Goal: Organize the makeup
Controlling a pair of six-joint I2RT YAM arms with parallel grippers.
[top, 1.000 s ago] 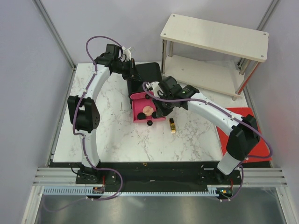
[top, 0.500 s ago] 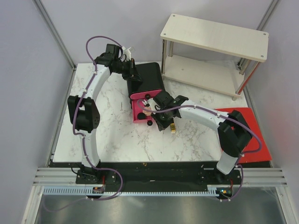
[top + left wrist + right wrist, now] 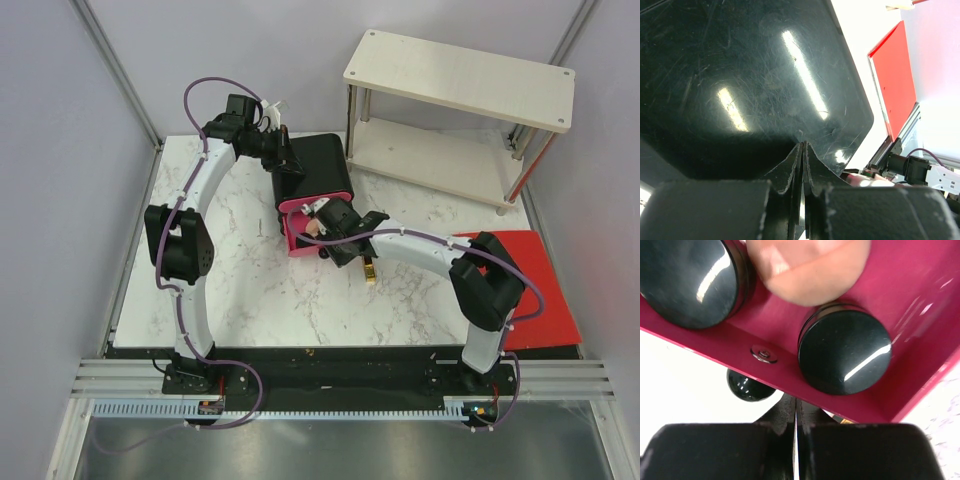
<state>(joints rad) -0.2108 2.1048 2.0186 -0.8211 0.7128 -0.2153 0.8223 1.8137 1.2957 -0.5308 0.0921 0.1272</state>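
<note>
1. Right wrist view puts your right gripper (image 3: 795, 412) nearest. Its two fingers are pressed together with nothing between them. The tips are at the front wall of the pulled-out pink plastic drawer (image 3: 910, 295), just beside the small round black knob (image 3: 747, 385). You cannot tell whether they actually touch the wall.
2. Straight ahead of those tips, inside the drawer, sit two round black glossy jars. One (image 3: 845, 352) is close behind the front wall and the other (image 3: 685, 280) is off to one side. The peach round puff (image 3: 810, 265) lies between and beyond them.
3. From above, the gold-and-black tube (image 3: 370, 268) lies outside the drawer on the white marble table (image 3: 250, 290). It is just beside the right arm's wrist on the base side, with its long axis running roughly near to far. Your right arm is by far the nearer one to it.
4. The drawer's sliding line runs away from the right gripper into the glossy black box (image 3: 325, 165). A straight push along that line looks like what closing it calls for.
5. Farthest off, your left gripper (image 3: 803, 155) is also pinched together and empty. Its tips are down on the box's top, apparently steadying it.
</note>
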